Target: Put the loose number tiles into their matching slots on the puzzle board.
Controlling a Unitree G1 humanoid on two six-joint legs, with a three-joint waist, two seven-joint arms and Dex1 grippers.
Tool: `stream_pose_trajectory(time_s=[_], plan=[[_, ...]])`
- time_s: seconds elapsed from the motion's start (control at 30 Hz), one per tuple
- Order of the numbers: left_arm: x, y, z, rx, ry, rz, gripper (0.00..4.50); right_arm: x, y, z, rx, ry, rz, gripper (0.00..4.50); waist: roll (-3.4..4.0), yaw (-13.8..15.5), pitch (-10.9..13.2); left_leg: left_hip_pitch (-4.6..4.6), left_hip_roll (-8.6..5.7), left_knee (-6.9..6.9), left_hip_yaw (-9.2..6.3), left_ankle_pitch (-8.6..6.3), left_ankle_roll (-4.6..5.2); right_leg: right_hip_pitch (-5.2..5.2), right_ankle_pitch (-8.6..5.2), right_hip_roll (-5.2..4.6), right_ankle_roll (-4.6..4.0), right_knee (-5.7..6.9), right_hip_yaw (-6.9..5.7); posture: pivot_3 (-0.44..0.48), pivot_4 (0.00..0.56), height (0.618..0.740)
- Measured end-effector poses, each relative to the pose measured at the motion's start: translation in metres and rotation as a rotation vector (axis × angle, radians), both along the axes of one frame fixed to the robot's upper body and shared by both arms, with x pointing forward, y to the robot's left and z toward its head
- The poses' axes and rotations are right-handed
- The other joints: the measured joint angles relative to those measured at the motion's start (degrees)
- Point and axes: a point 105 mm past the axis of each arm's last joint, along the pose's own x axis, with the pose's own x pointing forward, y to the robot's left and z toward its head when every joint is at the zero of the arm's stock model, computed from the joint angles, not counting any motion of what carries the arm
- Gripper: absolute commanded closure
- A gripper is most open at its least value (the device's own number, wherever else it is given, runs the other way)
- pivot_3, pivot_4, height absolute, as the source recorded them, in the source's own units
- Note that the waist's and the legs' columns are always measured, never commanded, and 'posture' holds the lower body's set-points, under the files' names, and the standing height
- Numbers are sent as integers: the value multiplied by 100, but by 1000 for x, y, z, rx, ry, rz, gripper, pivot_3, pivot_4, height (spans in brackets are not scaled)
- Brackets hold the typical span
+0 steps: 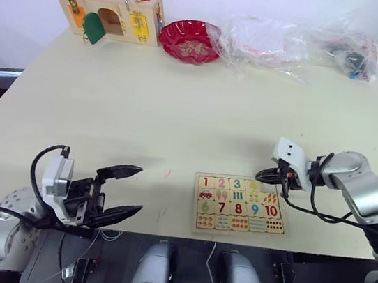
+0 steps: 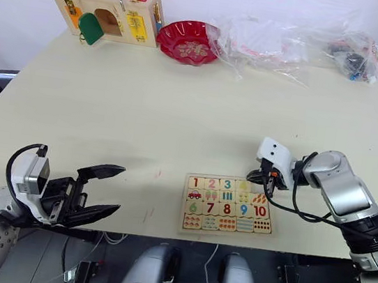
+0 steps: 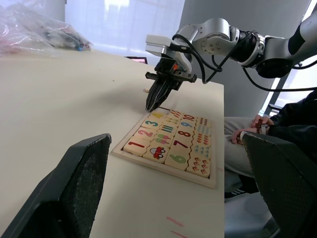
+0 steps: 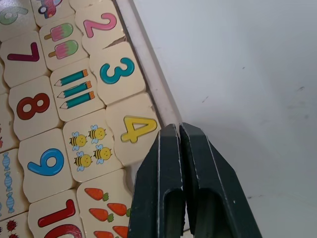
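**Right gripper closed at board's far edge; left gripper open and idle**

Nearest the robot, the left gripper (image 1: 126, 189) hangs at the table's near edge with its two black fingers spread wide, holding nothing.

To its right, the flat light-wood framed puzzle board (image 1: 239, 205) lies on the pale cream table (image 1: 180, 105) near the front edge. Tiles bearing a red 1 (image 1: 205, 182), pink 2 (image 4: 99, 25), teal 3 (image 4: 117, 70) and yellow 4 (image 4: 137, 129) sit in the top row. The top-row position beyond the 4 is hidden by the fingers; I cannot tell whether a tile sits there.

The right gripper (image 4: 178, 132) points down at the board's far right corner, fingers pressed together, nothing visible between them, tips just beside the 4 tile.

At the far edge stand a wooden box with coloured doors (image 1: 109, 10), a red ribbed bowl (image 1: 190, 40) and crumpled clear plastic bags (image 1: 287, 43).
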Motion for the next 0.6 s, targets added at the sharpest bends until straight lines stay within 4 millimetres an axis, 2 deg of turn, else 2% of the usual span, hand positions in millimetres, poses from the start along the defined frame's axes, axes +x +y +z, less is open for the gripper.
stream_pose_trajectory(time_s=[0.4, 0.53, 0.6], plan=[[1, -2, 2, 3, -10, 5, 0, -3, -1, 1, 21, -7, 12, 4407, 0, 3, 0, -1, 0, 0, 1, 0, 0, 0, 0, 0, 0, 0, 0, 0, 150, 740], [0, -2, 1, 4, -3, 12, 0, -8, -8, 11, 110, -37, 4, 4407, -1, 18, 0, -2, -1, 0, 2, 0, 0, 1, 0, 0, 1, -2, 0, 0, 150, 740], [-1, -2, 0, 4, 2, 15, 0, -13, -7, 26, 259, -105, 18, 4407, -1, 15, 0, -1, -1, 0, 2, 0, 0, 3, 0, 2, 2, -2, -1, 0, 150, 740]])
